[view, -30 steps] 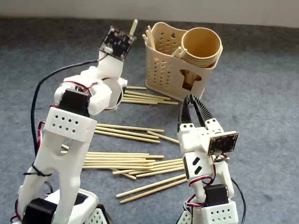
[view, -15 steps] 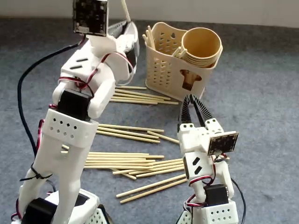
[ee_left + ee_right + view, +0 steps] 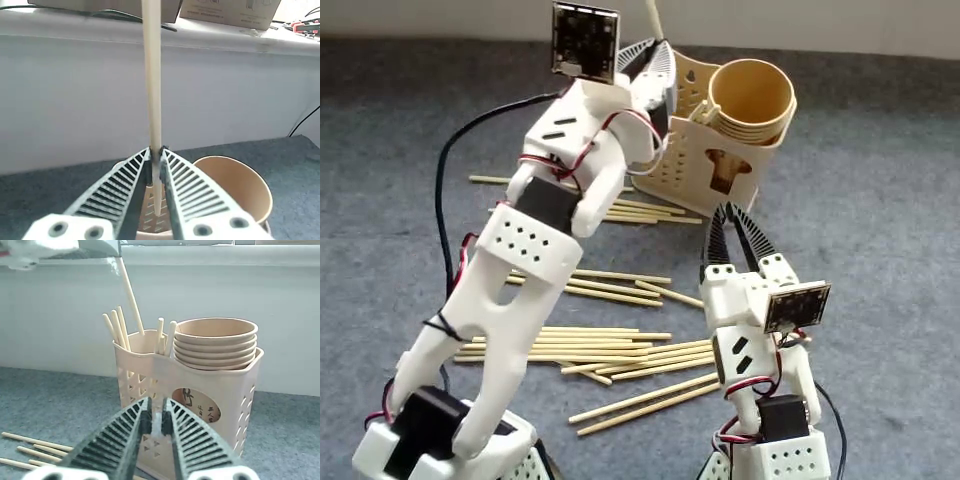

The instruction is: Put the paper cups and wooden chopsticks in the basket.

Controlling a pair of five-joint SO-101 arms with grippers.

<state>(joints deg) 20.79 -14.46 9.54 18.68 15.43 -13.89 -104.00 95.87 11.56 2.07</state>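
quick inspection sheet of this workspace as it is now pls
Surface: grey felt-like table cover, with many loose wooden chopsticks lying on it.
Job's things: beige perforated plastic basket holds a stack of tan paper cups and several upright chopsticks.
Clutter: nothing seen.
Grippers: left gripper shut on one wooden chopstick, above the basket; right gripper nearly shut, empty, pointed at the basket.
Cables: black cable loops beside the left arm.
Surroundings: white wall behind; cardboard boxes on a ledge.
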